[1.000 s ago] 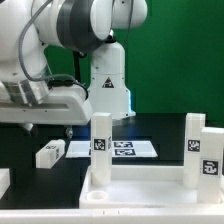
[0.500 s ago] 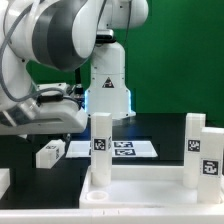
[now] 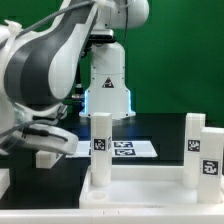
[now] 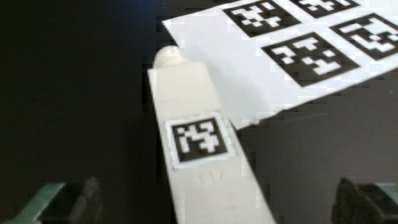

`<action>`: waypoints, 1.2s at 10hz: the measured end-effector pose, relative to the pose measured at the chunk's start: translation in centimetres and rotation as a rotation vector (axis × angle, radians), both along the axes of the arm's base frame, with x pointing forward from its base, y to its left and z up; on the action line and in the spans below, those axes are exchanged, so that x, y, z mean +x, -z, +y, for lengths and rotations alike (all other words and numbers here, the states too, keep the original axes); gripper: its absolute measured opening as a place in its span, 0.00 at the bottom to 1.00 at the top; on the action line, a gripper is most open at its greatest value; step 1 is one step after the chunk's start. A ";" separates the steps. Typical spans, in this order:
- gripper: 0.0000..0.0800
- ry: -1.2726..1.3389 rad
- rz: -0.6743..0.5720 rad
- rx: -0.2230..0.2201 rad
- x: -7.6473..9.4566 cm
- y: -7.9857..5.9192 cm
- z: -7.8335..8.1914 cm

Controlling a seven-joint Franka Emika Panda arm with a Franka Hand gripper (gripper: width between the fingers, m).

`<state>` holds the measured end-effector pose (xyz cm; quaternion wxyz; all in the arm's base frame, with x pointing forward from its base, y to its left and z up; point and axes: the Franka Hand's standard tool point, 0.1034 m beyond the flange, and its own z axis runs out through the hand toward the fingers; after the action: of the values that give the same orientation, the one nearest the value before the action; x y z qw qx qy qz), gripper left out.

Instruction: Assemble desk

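Observation:
The desk's tabletop (image 3: 150, 190) lies at the front of the exterior view. Two white legs (image 3: 100, 148) (image 3: 196, 148) stand upright in it, and a further tagged piece (image 3: 212, 158) stands at its right edge. A loose leg (image 3: 48, 156) lies flat on the black table at the exterior view's left. My gripper (image 3: 42, 140) hangs low right over it. In the wrist view this leg (image 4: 199, 110) shows its square tag and runs between my fingers (image 4: 64, 200), one on each side with a gap to it. The gripper (image 4: 214, 205) is open and holds nothing.
The marker board (image 3: 126, 148) (image 4: 302, 45) lies flat just beyond the loose leg's far end. Another white part (image 3: 3, 182) shows at the exterior view's left edge. The arm's base (image 3: 108, 85) stands behind, before a green backdrop.
The arm has swung down and toward the exterior view's left, bringing the gripper lower over the loose leg. The jaws stayed open. The parts have not moved.

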<state>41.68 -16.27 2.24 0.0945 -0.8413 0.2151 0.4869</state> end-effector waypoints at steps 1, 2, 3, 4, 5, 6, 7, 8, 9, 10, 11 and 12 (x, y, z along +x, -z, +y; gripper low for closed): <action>0.81 0.004 -0.001 -0.014 -0.6 0.7 0.3; 0.81 0.007 0.004 -0.022 -0.9 0.9 0.3; 0.81 0.009 0.001 -0.022 -0.8 0.8 0.1; 0.81 0.011 0.001 -0.022 -0.8 0.9 0.1; 0.58 0.012 0.001 -0.023 -0.8 0.9 0.0; 0.58 0.013 0.001 -0.023 -0.8 0.9 0.0; 0.35 0.014 0.002 -0.022 -0.9 0.8 -0.1; 0.35 0.014 -0.003 -0.024 -0.8 0.8 -0.1; 0.36 0.012 -0.017 -0.019 -0.4 0.0 -0.2; 0.36 0.022 -0.034 -0.004 0.5 -2.5 -0.3; 0.36 0.019 -0.083 -0.002 1.6 -4.6 -0.4; 0.36 -0.015 -0.190 0.000 3.2 -6.9 -0.3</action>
<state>44.92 -16.60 9.10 0.1110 -0.8853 0.1986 0.4055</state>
